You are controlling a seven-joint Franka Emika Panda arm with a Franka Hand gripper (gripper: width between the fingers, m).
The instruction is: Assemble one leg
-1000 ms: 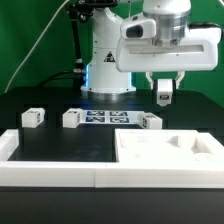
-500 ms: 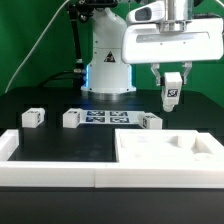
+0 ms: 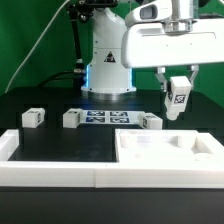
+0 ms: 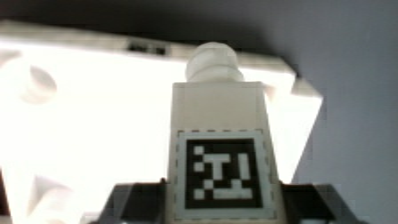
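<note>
My gripper (image 3: 177,88) is shut on a white leg (image 3: 178,99) with a black-and-white tag and holds it in the air, tilted, above the far right part of the large flat white slab (image 3: 165,158). In the wrist view the held leg (image 4: 224,140) fills the middle, tag facing the camera, its round peg pointing away toward the slab (image 4: 71,110) below. Three more legs lie on the black table: one at the exterior view's left (image 3: 33,116), one (image 3: 72,118) and one (image 3: 151,121) at either end of the marker board (image 3: 110,119).
A white rail (image 3: 45,172) runs along the table's front with a raised end at the exterior view's left. The robot's base (image 3: 108,60) stands behind the marker board.
The gripper with the leg has moved toward the exterior view's right and a little up, and the leg has tilted.
</note>
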